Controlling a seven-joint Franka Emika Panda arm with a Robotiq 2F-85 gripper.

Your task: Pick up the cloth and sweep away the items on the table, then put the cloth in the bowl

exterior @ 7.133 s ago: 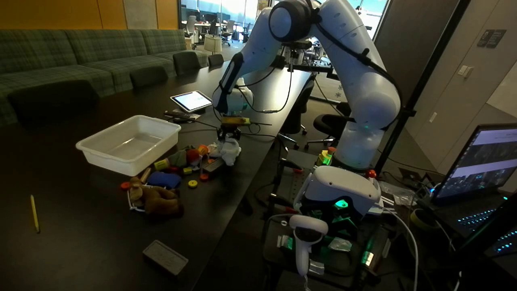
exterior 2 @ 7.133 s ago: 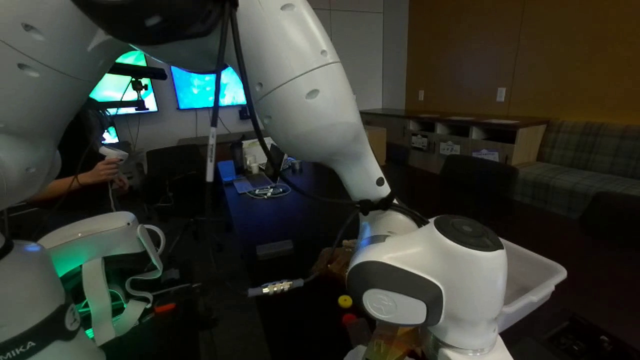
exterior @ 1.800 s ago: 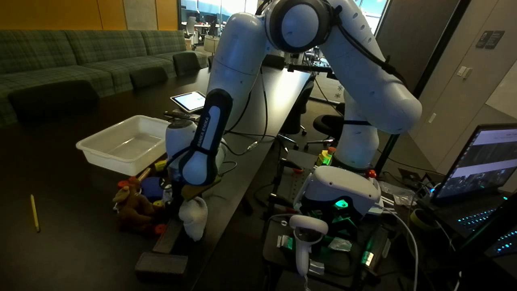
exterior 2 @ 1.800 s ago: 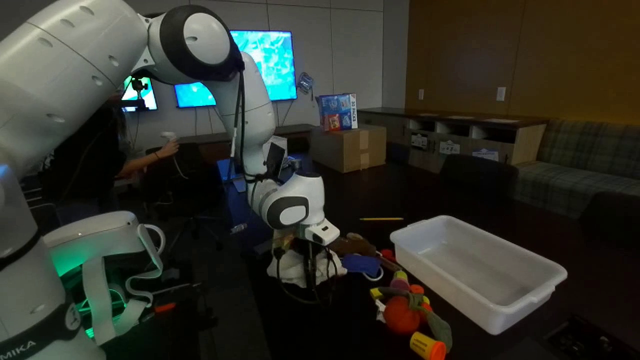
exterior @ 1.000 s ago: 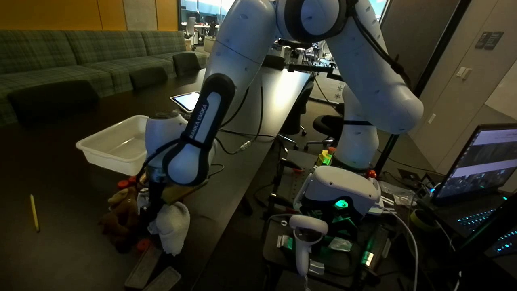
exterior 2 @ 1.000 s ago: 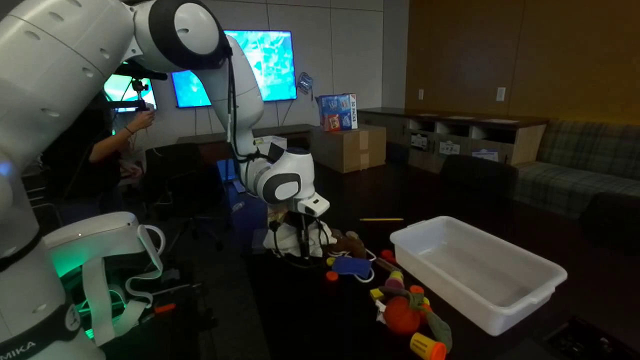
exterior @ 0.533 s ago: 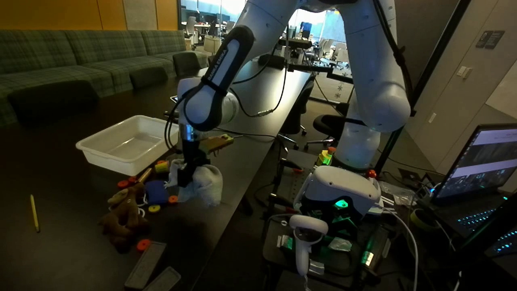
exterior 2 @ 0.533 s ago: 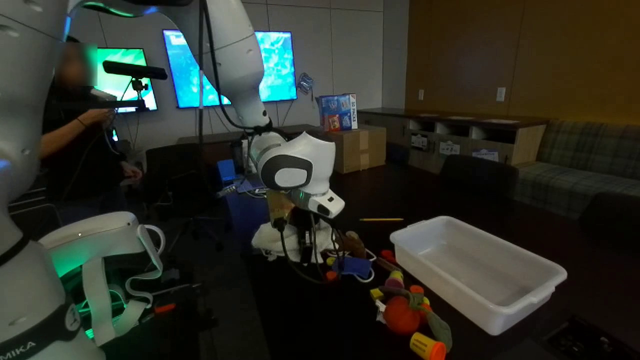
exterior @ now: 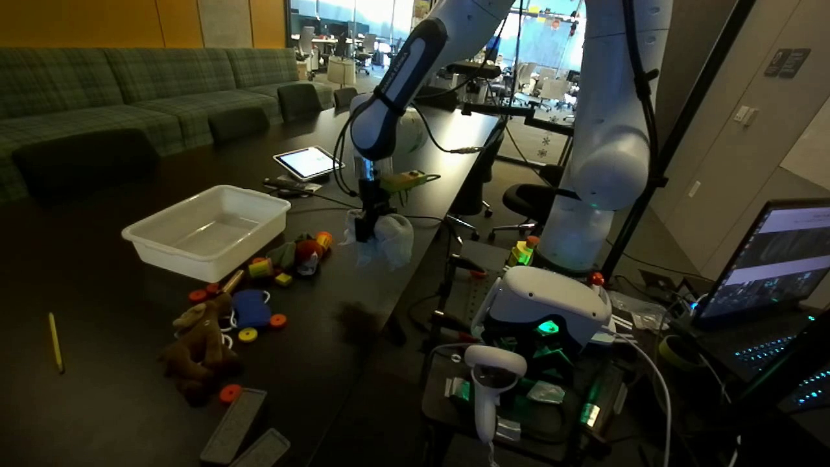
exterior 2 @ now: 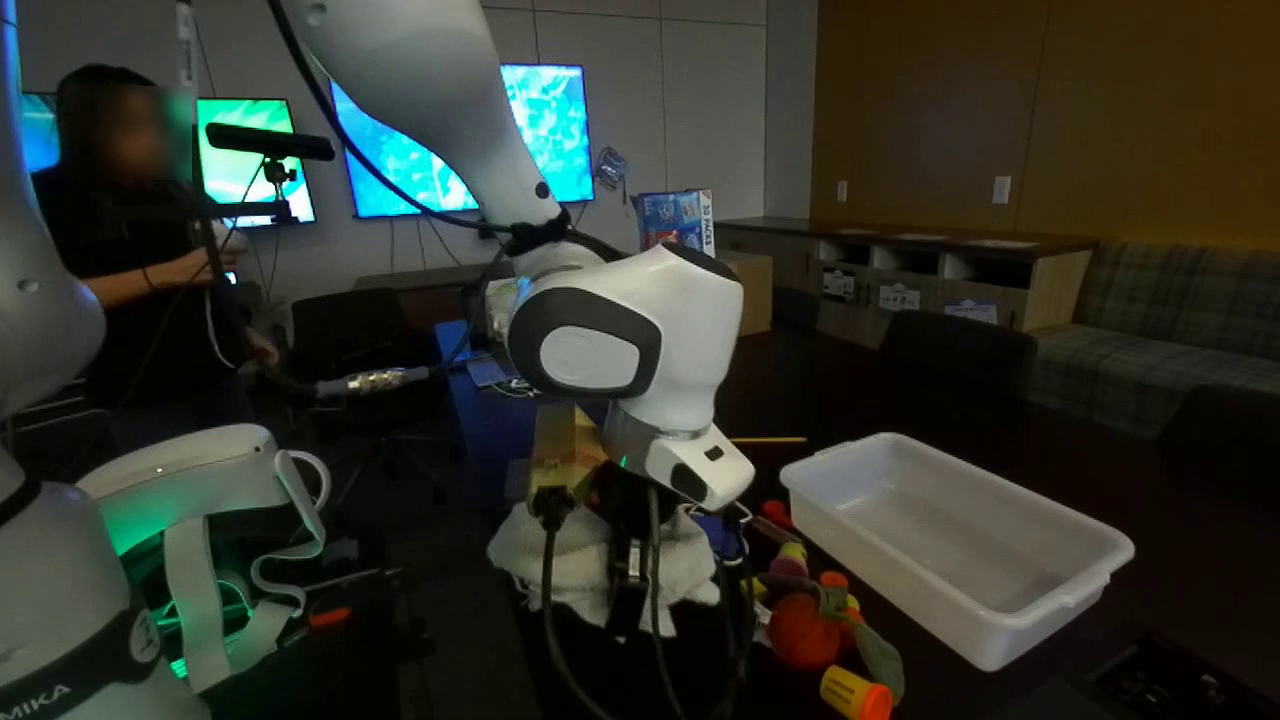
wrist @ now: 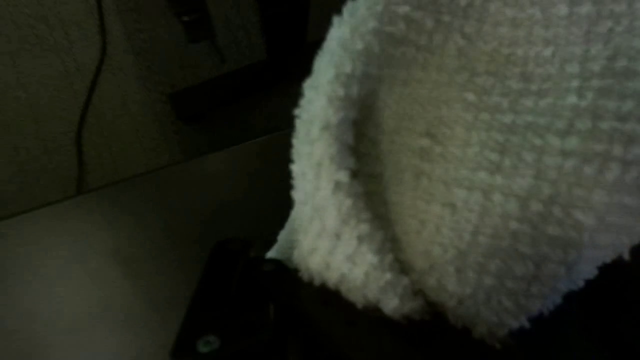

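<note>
Looking across a long black surface (exterior: pixel 298 370) in both exterior views, finding a white bin (exterior: pixel 201 266) resting on it. Dangling a whitish cloth (exterior: pixel 397 239) above the surface, apart from the bin, and gripping it in the end effector (exterior: pixel 369 227), with jaws drawn together on the fabric. Seeing a brown plush toy (exterior: pixel 206 344) and a round red-orange toy (exterior 2: pixel 800 632) lying near the bin, a yellow pencil (exterior: pixel 56 344) well apart, and a red disc (exterior: pixel 230 393) just beside the plush toy.

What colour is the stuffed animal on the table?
Mostly brown, with some paler tan; the stuffed animal shows best in an exterior view.
</note>
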